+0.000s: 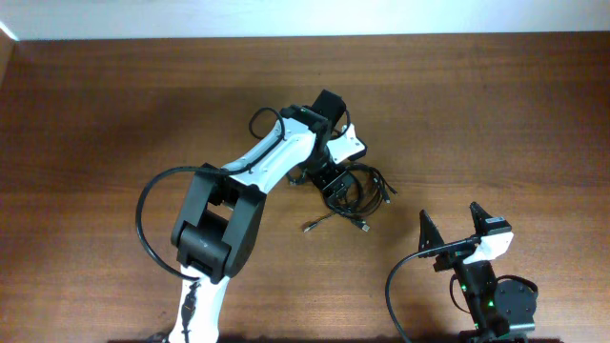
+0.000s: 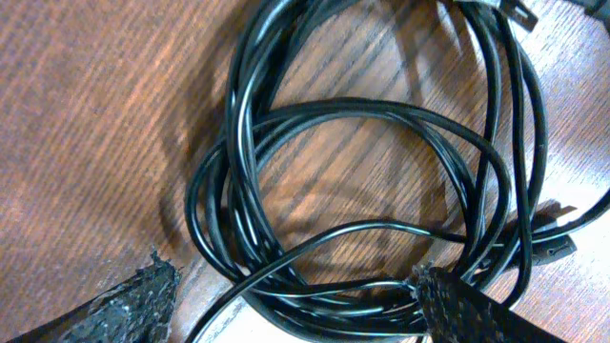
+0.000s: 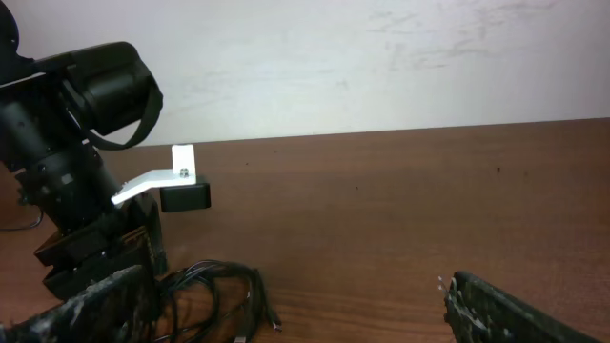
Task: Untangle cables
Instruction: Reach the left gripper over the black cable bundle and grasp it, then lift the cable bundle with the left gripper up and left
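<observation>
Left arm is stretching toward frame centre, left fingers straddling wide over the cables. Right fingers are idling wide apart, lower right, gripping nothing.

Dark brown wood-grain table, grain running left to right. A tangle of thin black cables lies directly on it about mid-table, slightly right of centre. The loops overlap in a loose coil. Two loose ends trail off the coil toward the near edge, each with a small plug flat on the wood. Left wrist view: several strands cross and stack over each other, another plug at the coil's right side, wood showing through the loops
</observation>
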Action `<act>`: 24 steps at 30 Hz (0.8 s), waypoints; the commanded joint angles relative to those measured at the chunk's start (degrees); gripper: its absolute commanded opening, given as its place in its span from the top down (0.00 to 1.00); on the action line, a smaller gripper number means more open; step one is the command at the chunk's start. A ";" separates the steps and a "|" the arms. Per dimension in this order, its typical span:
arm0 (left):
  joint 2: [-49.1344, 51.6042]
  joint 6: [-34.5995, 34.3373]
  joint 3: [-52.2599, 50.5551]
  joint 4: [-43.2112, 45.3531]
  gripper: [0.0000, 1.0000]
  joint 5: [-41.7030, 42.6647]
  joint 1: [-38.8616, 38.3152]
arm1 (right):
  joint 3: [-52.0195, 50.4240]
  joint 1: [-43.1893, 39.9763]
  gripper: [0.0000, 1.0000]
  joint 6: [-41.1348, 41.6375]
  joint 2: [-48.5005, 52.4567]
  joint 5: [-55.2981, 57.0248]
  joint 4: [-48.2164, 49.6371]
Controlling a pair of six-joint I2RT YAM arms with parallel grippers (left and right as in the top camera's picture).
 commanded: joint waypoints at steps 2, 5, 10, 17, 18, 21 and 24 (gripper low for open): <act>0.94 0.28 -2.67 0.04 0.22 -1.11 0.00 | -0.26 0.33 0.01 0.22 -0.35 0.28 -0.31; 0.94 0.26 -4.11 0.20 0.37 -1.31 0.00 | -0.26 0.33 0.01 0.24 -0.35 0.26 -0.28; 0.94 0.26 -4.17 0.42 0.54 -1.20 0.00 | -0.26 0.33 0.01 0.24 -0.35 0.26 -0.28; 0.94 -1.75 -7.06 3.32 0.85 -1.40 0.00 | -0.26 0.33 0.01 0.24 -0.35 0.26 -0.31; 0.94 -2.14 -7.19 3.78 0.97 -1.42 -0.02 | -0.26 0.33 0.01 0.24 -0.35 0.26 -0.28; 0.94 -2.12 -7.17 4.13 1.00 -1.42 0.00 | -0.26 0.33 0.01 0.24 -0.35 0.26 -0.28; 0.92 -2.23 -6.93 4.02 1.00 -1.42 0.00 | -0.26 0.33 0.01 0.24 -0.35 0.26 -0.28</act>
